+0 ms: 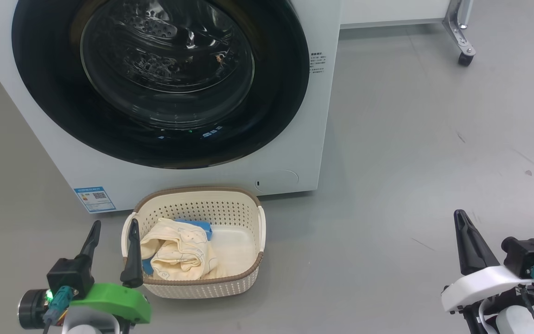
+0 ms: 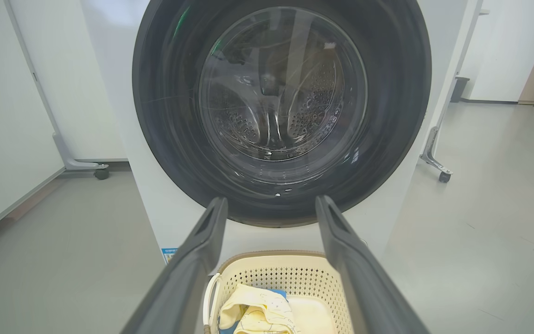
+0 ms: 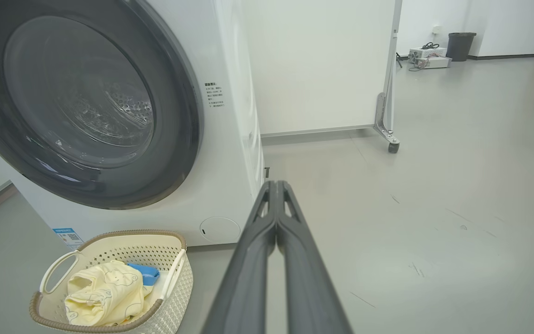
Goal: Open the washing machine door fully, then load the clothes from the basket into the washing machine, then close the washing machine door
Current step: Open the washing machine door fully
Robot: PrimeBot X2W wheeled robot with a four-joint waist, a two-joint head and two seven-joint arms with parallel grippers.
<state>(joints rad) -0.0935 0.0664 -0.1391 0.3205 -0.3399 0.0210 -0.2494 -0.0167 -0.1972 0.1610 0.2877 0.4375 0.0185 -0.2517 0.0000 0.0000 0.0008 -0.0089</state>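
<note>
Left gripper (image 1: 115,222): lower left of the head view, fingers spread wide with nothing between them. Its inner finger overlaps the basket's side handle there and I can't tell if they touch. If that arm swings up carelessly, I'd guess it knocks the basket sideways.

Right gripper (image 1: 460,219): lower right, fingers pressed together on nothing, well apart from everything else. Pinched like that it can't hook a door edge, so it'd need to spread first or it just skids off the rim.

Basket (image 1: 202,211): bottom centre on the floor, just in front of the washer and right below the door. Can't tell whether the door's sweep clears its rim; if not, the door stalls partway or shoves it.

Clothes (image 1: 179,253): cream bundle piled in the basket's left half, with the blue cloth (image 1: 198,226) peeking out behind. It's a floppy heap, so one grab could leave a piece behind or drop one on the floor on the way up.

Washing machine door (image 1: 271,93): upper middle of the frame, shut flush, drum visible through the glass. No handle that I can make out, so the biggest risk is pulling at the wrong side.

Washing machine (image 1: 295,153): white body filling the upper left, nothing loaded yet.
</note>
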